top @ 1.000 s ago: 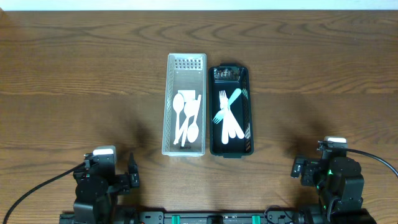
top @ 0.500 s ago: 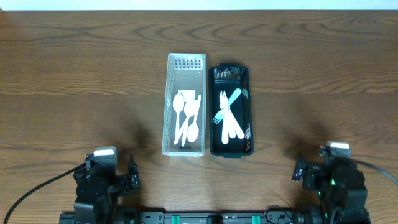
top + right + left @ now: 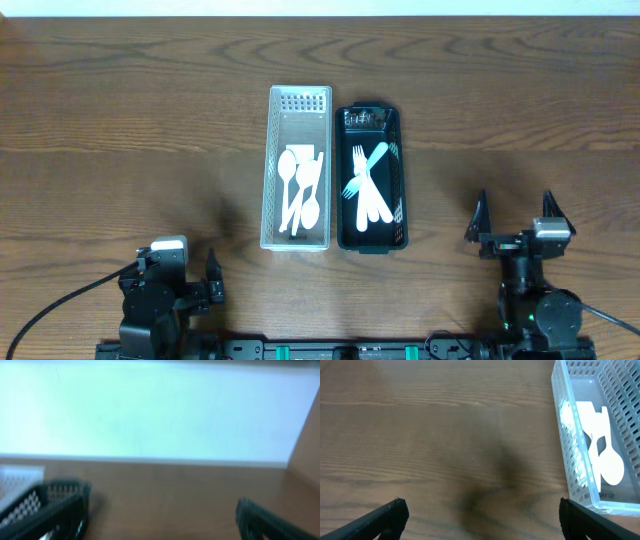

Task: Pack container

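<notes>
A white slotted basket (image 3: 271,170) holds white plastic spoons (image 3: 300,186). Next to it on the right, a black slotted basket (image 3: 404,165) holds white and pale blue forks (image 3: 367,186). My left gripper (image 3: 178,270) is open and empty at the near left edge. In the left wrist view its fingers (image 3: 480,512) spread over bare wood, with the white basket (image 3: 568,450) and a spoon (image 3: 609,465) to the right. My right gripper (image 3: 515,215) is open and empty at the near right. The blurred right wrist view shows its fingers (image 3: 162,515) and the black basket (image 3: 30,507).
The wooden table (image 3: 130,130) stretches to both sides of the baskets. A pale wall (image 3: 150,410) shows behind the table's far edge in the right wrist view. Cables run from both arm bases at the near edge.
The right arm has shifted at the near right, and its open fingers now point up the table. The left arm and both baskets have not moved.
</notes>
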